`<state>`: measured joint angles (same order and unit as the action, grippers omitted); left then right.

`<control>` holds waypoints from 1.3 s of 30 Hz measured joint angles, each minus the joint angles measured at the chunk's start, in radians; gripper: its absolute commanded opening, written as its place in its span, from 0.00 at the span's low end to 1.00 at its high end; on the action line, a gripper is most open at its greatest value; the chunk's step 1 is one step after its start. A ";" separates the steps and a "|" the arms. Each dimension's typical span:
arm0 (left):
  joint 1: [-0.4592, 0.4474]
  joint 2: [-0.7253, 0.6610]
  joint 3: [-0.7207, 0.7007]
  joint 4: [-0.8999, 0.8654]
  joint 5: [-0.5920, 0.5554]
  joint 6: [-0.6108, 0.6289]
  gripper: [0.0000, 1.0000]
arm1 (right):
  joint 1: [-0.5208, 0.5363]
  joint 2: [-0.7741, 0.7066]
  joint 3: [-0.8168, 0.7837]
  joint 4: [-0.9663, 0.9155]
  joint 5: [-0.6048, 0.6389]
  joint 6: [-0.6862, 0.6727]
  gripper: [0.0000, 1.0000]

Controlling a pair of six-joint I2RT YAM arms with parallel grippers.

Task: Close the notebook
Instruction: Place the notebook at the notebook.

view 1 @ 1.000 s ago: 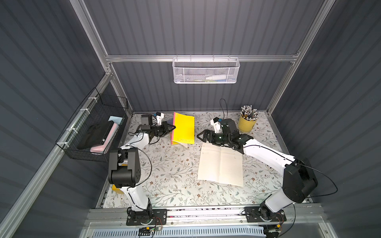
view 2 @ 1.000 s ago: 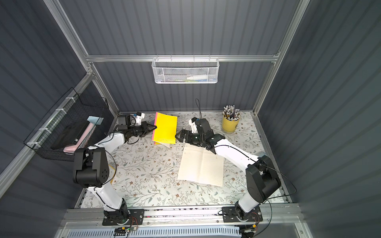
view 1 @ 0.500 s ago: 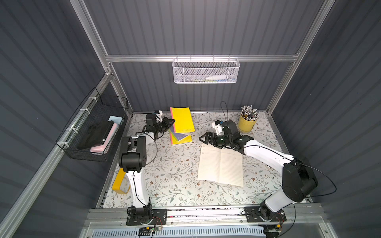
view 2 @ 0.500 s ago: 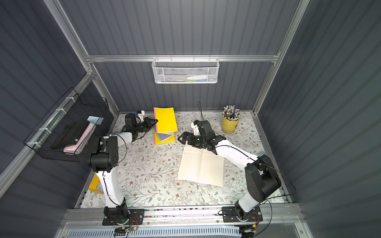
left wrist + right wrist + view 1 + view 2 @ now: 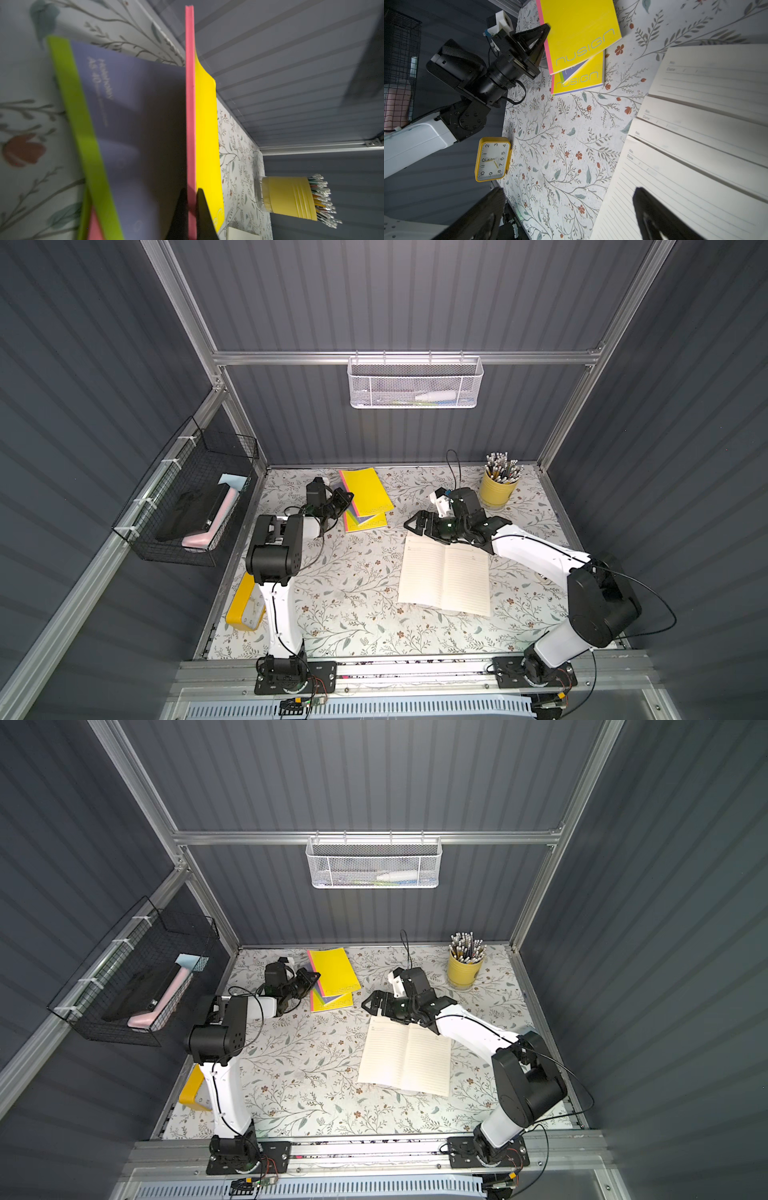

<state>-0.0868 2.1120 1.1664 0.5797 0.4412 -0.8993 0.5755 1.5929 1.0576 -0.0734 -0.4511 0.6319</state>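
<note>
The notebook [image 5: 444, 576] [image 5: 405, 1056] [image 5: 695, 145] lies open on the floral mat, lined pages up. My right gripper [image 5: 411, 524] [image 5: 368, 1004] [image 5: 569, 190] hovers open at its far left corner, one finger over the page and the other over the mat. My left gripper [image 5: 347, 498] [image 5: 313, 978] [image 5: 191, 190] is shut on the pink spine edge [image 5: 190, 83] of a closed yellow notebook [image 5: 365, 491] [image 5: 581, 31]. That one sits atop a stack [image 5: 365, 522] at the back, with a purple-and-green cover [image 5: 124, 124] beneath it.
A yellow cup of pencils [image 5: 496, 491] [image 5: 288, 197] stands at the back right, close behind my right wrist. A yellow clock [image 5: 245, 605] [image 5: 493, 159] lies at the left edge. A black wire basket [image 5: 187, 506] hangs on the left wall, a white mesh basket [image 5: 415, 383] on the back wall.
The yellow notebook in my left gripper has tipped from steeply tilted to nearly flat on the stack. The left arm's elbow has swung in towards the middle. The right gripper has barely shifted.
</note>
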 measured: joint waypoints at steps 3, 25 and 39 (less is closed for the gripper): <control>-0.006 0.000 -0.019 -0.003 -0.050 0.000 0.00 | -0.002 0.000 -0.008 0.000 -0.002 0.000 0.99; -0.018 -0.015 -0.044 -0.029 -0.192 -0.003 0.00 | -0.007 0.000 -0.046 0.026 -0.027 0.007 0.99; -0.018 -0.073 -0.050 -0.132 -0.207 0.046 0.29 | -0.007 0.000 -0.068 0.069 -0.034 0.021 0.99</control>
<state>-0.1051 2.0392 1.1160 0.4473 0.2340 -0.8532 0.5682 1.5929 0.9897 -0.0044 -0.4854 0.6533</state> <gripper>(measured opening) 0.279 0.987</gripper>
